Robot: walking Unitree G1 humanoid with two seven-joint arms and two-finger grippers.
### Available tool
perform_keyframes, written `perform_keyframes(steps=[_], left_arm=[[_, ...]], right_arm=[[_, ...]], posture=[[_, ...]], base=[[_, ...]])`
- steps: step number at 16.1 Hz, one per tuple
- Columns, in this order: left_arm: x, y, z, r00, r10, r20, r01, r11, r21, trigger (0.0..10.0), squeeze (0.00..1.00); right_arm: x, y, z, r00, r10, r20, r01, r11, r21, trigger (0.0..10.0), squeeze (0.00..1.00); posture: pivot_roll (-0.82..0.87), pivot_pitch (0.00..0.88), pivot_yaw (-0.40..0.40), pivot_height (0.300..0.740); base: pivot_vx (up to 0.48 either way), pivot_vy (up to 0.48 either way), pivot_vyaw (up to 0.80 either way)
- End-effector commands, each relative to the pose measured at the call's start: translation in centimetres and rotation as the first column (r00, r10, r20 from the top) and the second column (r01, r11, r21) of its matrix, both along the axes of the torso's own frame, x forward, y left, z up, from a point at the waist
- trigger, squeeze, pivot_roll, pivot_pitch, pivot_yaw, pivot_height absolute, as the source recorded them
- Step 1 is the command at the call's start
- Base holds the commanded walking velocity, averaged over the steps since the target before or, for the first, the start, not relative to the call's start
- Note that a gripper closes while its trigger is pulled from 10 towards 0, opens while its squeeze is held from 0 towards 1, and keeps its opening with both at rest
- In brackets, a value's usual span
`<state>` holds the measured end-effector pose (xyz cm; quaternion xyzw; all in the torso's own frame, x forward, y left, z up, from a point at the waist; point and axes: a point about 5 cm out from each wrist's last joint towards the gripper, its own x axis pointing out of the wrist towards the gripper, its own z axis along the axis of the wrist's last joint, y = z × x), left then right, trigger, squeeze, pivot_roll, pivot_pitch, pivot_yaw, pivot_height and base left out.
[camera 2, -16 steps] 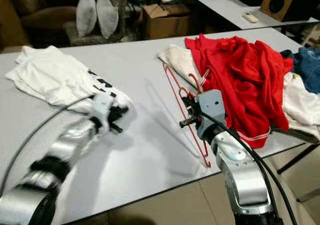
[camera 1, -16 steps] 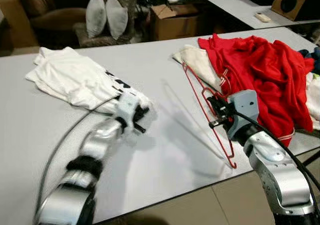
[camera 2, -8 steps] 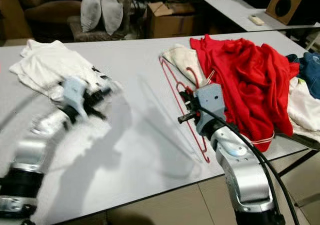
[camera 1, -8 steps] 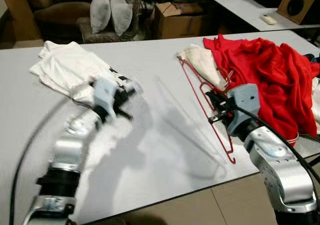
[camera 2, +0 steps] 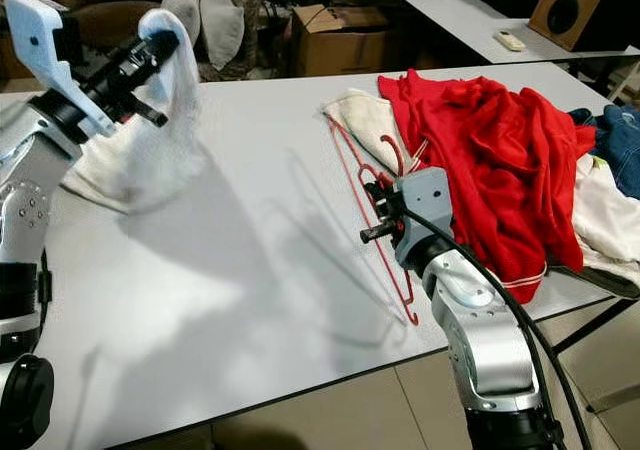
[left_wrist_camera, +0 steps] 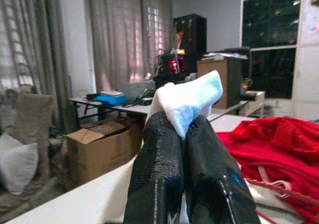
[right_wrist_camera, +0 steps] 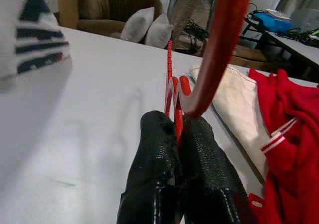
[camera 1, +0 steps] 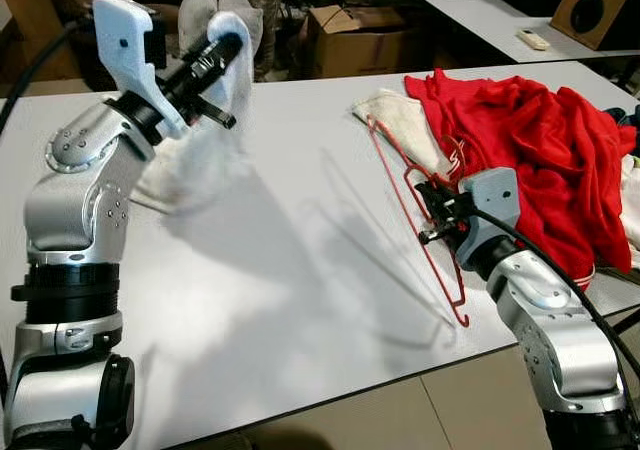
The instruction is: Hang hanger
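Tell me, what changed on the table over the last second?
The left tool lifted the white T-shirt it grips, up off the table and toward the far side. The right tool stayed clamped on the red hanger beside the red garment.

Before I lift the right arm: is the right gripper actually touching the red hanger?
Touching. In the right wrist view the right gripper has its two black fingers shut on the red hanger, whose wire runs out from between them.
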<state>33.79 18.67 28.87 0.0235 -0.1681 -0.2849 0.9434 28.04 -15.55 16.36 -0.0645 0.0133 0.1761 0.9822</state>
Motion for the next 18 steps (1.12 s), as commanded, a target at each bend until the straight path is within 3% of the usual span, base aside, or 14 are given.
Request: perform_keyframes(steps=[1, 3, 4, 6, 7, 8, 11, 14, 15, 18], left_arm=[[0.1, 0.0, 1.0, 1.000, -0.005, 0.022, 0.006, 0.999, -0.047, 0.0, 0.00], [0.5, -0.1, 0.1, 1.000, 0.015, -0.012, -0.015, 0.999, 0.037, 0.0, 0.00], [0.9, -0.1, -0.1, 0.999, 0.034, -0.016, -0.032, 0.996, 0.088, 0.0, 0.00], [1.6, 0.1, -0.4, 0.995, 0.100, -0.020, -0.095, 0.980, 0.177, 0.0, 0.00], [1.9, 0.2, -0.6, 0.992, 0.122, -0.026, -0.114, 0.972, 0.205, 0.0, 0.00], [2.3, 0.4, -1.0, 0.987, 0.159, -0.031, -0.146, 0.955, 0.257, 0.0, 0.00], [2.5, -0.4, -1.0, 0.990, 0.140, -0.021, -0.130, 0.959, 0.251, 0.0, 0.00], [2.7, -0.8, -1.5, 0.994, 0.108, -0.027, -0.098, 0.961, 0.261, 0.0, 0.00], [2.6, -0.9, -1.5, 0.995, 0.098, -0.028, -0.087, 0.960, 0.265, 0.0, 0.00], [1.3, -1.6, -2.4, 0.998, 0.044, -0.046, -0.031, 0.965, 0.259, 0.0, 0.00]], right_arm=[[0.0, 0.2, 0.0, 1.000, 0.005, 0.005, -0.005, 1.000, 0.009, 10.0, 0.00], [-0.5, 0.6, -0.3, 1.000, 0.030, 0.003, -0.030, 0.999, 0.039, 10.0, 0.00], [-1.0, 1.2, 0.0, 0.993, 0.114, 0.017, -0.115, 0.990, 0.079, 10.0, 0.00], [-2.6, 2.3, 0.8, 0.943, 0.327, 0.058, -0.331, 0.940, 0.085, 10.0, 0.00], [-2.9, 2.4, 1.0, 0.929, 0.364, 0.060, -0.369, 0.924, 0.099, 10.0, 0.00], [-3.8, 2.7, 2.1, 0.891, 0.447, 0.081, -0.455, 0.879, 0.141, 10.0, 0.00], [-4.5, 3.1, 2.0, 0.864, 0.498, 0.073, -0.503, 0.851, 0.149, 10.0, 0.00], [-3.5, 3.1, 2.0, 0.899, 0.430, 0.087, -0.438, 0.889, 0.132, 10.0, 0.00], [-3.5, 3.2, 2.1, 0.895, 0.437, 0.089, -0.445, 0.885, 0.134, 10.0, 0.00], [-2.7, 3.8, 2.3, 0.899, 0.422, 0.114, -0.434, 0.893, 0.118, 10.0, 0.00]], posture=[[-0.11, 0.000, -0.030, 0.740], [-0.10, 0.000, -0.017, 0.740], [-0.09, 0.000, -0.020, 0.740], [-0.08, 0.000, -0.017, 0.740], [-0.08, 0.000, -0.017, 0.740], [-0.09, 0.000, -0.019, 0.740], [-0.09, 0.000, -0.018, 0.740], [-0.09, 0.000, -0.017, 0.740], [-0.09, 0.000, -0.021, 0.740], [-0.08, 0.000, -0.026, 0.740]], base=[[0.000, 0.000, 0.00], [0.000, 0.000, 0.00], [0.000, 0.000, 0.00], [0.000, 0.000, 0.00], [0.000, 0.000, 0.00], [0.000, 0.000, 0.00], [0.000, 0.000, 0.00], [0.000, 0.000, 0.00], [0.000, 0.000, 0.00], [0.000, 0.000, 0.00]])
